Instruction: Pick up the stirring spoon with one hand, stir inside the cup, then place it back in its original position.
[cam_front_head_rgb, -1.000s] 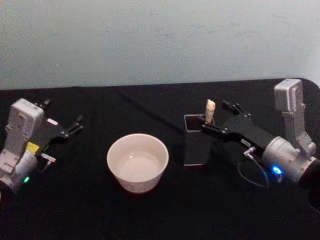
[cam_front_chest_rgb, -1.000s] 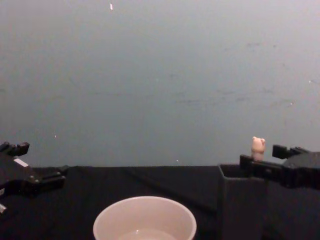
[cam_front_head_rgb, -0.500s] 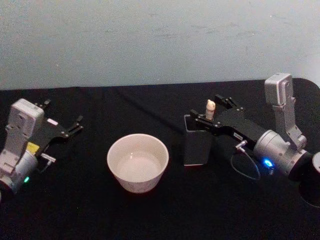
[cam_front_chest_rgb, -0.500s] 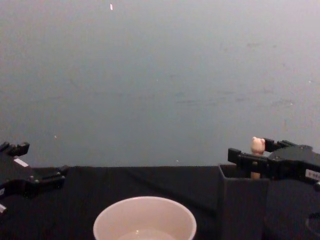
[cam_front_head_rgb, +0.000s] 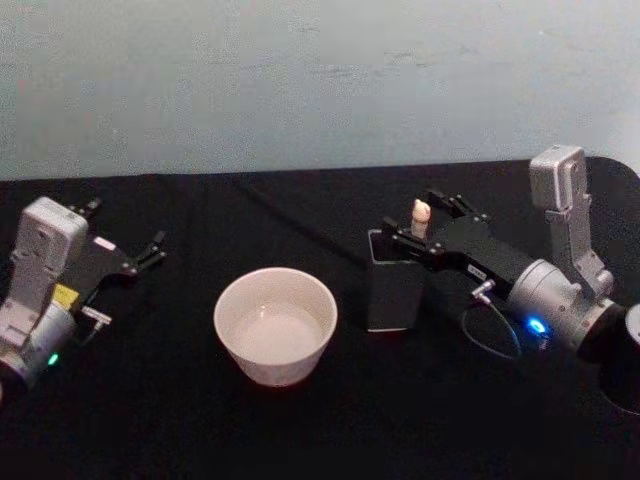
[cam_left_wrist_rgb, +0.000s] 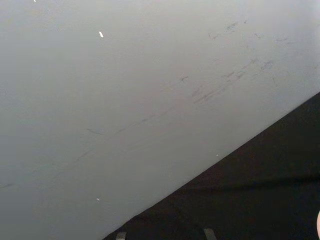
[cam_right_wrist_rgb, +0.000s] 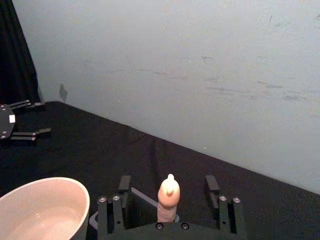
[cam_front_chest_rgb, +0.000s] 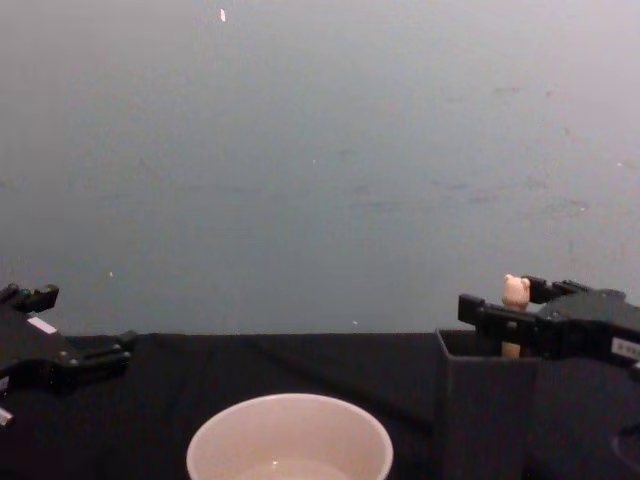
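Jaws of the right hand (cam_right_wrist_rgb: 167, 186) stand apart astride the stirring spoon (cam_right_wrist_rgb: 168, 197); we centre, clamp below the bear head, and lift straight from the holder (cam_front_head_rgb: 392, 295). At far left the left gripper (cam_front_chest_rgb: 85, 322) idles, likewise apart.

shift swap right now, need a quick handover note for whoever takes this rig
The right gripper is open, with a finger on each side of the stirring spoon handle, not closed on it.
The left gripper is open, parked at the left of the table.
The stirring spoon stands upright in the dark holder. The cup sits left of the holder, apart from it.
Done: approach to the spoon.
Left: grasp, lift, stir in the cup, return the spoon to the holder.
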